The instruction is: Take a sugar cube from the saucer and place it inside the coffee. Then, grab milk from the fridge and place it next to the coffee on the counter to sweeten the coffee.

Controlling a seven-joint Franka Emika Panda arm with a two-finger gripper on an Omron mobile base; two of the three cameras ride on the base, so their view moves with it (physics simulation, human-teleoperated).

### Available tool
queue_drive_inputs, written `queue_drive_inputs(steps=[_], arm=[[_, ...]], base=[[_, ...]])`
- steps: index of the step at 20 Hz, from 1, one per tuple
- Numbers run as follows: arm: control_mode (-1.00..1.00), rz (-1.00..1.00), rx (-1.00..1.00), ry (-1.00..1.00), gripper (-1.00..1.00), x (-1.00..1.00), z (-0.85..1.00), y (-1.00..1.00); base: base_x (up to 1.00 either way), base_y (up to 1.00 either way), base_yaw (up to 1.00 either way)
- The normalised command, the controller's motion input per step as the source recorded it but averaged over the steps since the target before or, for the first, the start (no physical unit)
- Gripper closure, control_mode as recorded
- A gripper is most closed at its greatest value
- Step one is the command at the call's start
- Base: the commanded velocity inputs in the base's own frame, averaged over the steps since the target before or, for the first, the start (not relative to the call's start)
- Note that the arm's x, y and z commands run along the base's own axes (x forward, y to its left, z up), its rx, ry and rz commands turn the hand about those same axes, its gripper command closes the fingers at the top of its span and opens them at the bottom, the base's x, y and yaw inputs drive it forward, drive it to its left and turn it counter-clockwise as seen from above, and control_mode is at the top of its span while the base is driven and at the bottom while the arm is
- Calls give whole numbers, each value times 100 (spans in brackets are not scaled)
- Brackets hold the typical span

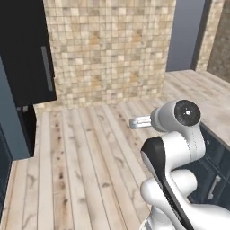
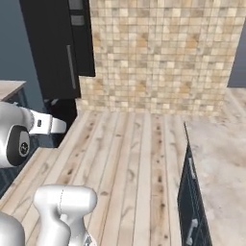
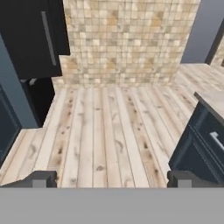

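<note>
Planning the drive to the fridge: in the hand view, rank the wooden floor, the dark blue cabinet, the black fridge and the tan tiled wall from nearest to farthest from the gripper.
1. Wooden floor, directly ahead of the open gripper.
2. Dark blue cabinet, lower right, beside one fingertip.
3. Black fridge, upper left.
4. Tan tiled wall, at the far end of the floor.

Bare plank floor (image 3: 105,131) ahead; black fridge (image 3: 30,35) left, blue cabinets (image 3: 201,148) right.
</note>
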Motion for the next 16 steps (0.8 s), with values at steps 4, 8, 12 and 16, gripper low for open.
queue_drive_inputs(steps=[4,8,12,16], arm=[[100,0,0,0,-100,0,0,0],[100,0,0,0,-100,0,0,0],[100,0,0,0,-100,0,0,0],[100,0,0,0,-100,0,0,0]], base=[[100,0,-12],[100,0,-12],[100,0,-12],[100,0,-12]])
